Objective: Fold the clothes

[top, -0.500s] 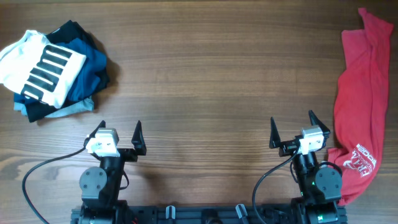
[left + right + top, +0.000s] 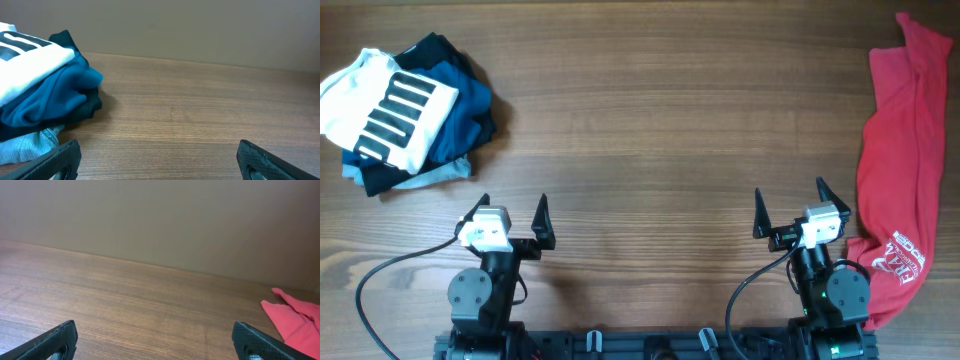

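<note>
the folding has not begun, as far as i can judge. the red t-shirt (image 2: 900, 150) lies bunched into a long rumpled strip down the right edge of the worktop (image 2: 650, 120). its white lettering shows at the near end, just beside the base of the right arm. no part of it is flat, squared or doubled over. so all of the work is left: the shirt would need to be drawn toward the middle, spread out, the sleeves turned in, then folded.

the left hand (image 2: 512, 203) is open, its two fingers spread wide and holding nothing, raised above the near edge of the worktop. the right hand (image 2: 789, 192) is the same: fingers wide apart and empty, near the shirt but not touching it. in the right wrist view only a corner of the red cloth shows at the right edge, well beyond the fingers.

counts: one red t-shirt; two hands, two fingers on each; one pile of clothes at the far left, well apart from the shirt. in that pile i can pick out four by colour:
- a white garment with black stripes (image 2: 385, 110) on top
- a blue garment (image 2: 470, 105) under it
- a navy garment (image 2: 438, 48) at the back
- a pale grey-blue piece (image 2: 445, 175) at the near edge

whether each is a separate item i cannot tell.
</note>
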